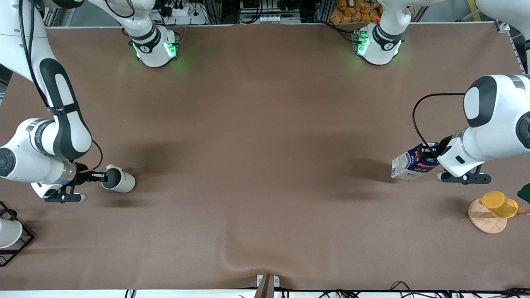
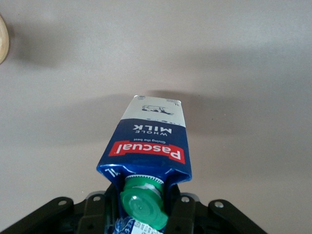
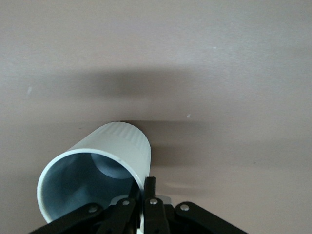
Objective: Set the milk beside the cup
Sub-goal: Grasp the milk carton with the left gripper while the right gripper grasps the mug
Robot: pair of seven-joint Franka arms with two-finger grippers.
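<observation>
Your left arm comes from its base at the top and bends down at the left arm's end of the counter, with the wrist pointing almost straight down. Its left hand (image 1: pixel 426 154) is closed on the top of the milk (image 1: pixel 410 165), one finger on each side of the cap, and the carton hangs tilted from it, above the counter. Your right arm bends low at the right arm's end. Its right hand (image 1: pixel 100 176) points almost straight down and pinches the rim of the cup (image 1: pixel 119 179), one finger inside and one outside, with the cup about upright.
</observation>
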